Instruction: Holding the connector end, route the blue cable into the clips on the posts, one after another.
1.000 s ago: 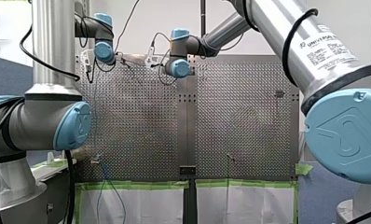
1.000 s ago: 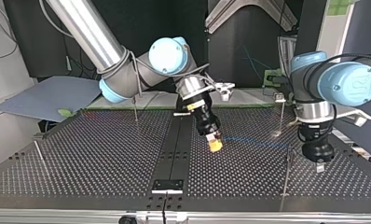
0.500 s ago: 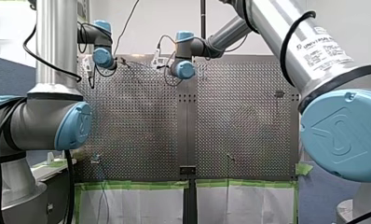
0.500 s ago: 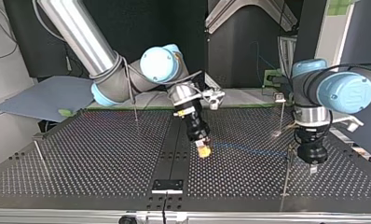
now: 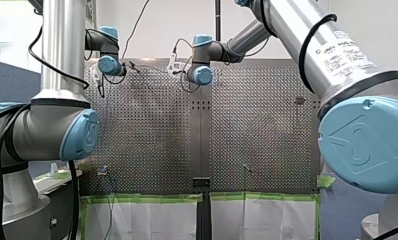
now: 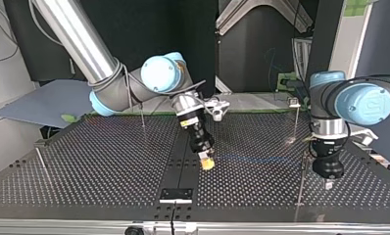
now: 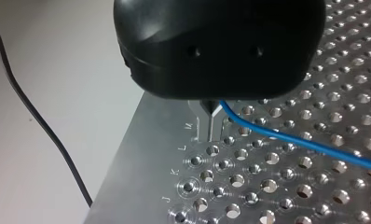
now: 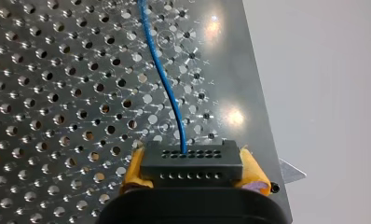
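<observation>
My right end effector (image 8: 193, 169) pinches the black connector (image 8: 191, 157) between its yellow pads (image 8: 254, 171). The blue cable (image 8: 167, 88) runs ahead of it over the perforated worktop (image 8: 58, 93) and passes just under my left end effector (image 7: 212, 108), whose grip I cannot tell.

A white wall (image 5: 162, 25) rises behind my perforated table (image 5: 152, 140), green tape (image 5: 142, 198) along its near edge. In the top view, dark panels (image 6: 183, 24) and a grey-blue board (image 6: 51, 100) show beyond.
</observation>
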### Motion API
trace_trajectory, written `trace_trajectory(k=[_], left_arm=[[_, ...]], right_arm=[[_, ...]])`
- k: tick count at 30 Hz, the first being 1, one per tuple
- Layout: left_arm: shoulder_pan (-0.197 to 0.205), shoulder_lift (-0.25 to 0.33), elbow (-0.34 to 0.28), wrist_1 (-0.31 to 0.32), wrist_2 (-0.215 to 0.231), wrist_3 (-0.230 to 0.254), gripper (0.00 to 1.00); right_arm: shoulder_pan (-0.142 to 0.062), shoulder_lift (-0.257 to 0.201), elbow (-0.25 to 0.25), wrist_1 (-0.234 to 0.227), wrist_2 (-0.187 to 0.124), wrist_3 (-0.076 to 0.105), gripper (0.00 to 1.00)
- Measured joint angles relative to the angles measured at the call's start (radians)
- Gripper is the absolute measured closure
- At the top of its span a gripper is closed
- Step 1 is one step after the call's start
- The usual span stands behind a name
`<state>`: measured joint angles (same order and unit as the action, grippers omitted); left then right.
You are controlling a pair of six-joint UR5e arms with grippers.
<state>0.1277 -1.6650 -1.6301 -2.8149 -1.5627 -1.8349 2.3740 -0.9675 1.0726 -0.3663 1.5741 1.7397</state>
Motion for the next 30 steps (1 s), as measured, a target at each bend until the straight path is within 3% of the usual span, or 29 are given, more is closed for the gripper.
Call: trace_trajectory(k=[8, 16, 27, 29, 30], left_arm=[[0.001, -0.040, 0.032, -0.002, 0.015, -0.020, 1.00], [0.009, -0.042, 0.033, 0.006, 0.019, -0.027, 1.00], [0.010, -0.043, 0.034, 0.005, 0.020, -0.027, 1.00], [0.011, -0.043, 0.034, 0.003, 0.019, -0.028, 0.78], [0.011, -0.043, 0.034, 0.003, 0.018, -0.030, 0.78]], right_arm=[[-0.013, 0.005, -0.028, 0.002, -0.015, 0.001, 1.00], [-0.027, 0.029, -0.037, 0.004, -0.027, 0.002, 1.00], [-0.030, 0.047, -0.042, 0.005, -0.031, 0.002, 1.00], [-0.030, 0.047, -0.042, 0.005, -0.031, 0.002, 1.00], [-0.030, 0.047, -0.042, 0.005, -0.032, 0.002, 1.00]])
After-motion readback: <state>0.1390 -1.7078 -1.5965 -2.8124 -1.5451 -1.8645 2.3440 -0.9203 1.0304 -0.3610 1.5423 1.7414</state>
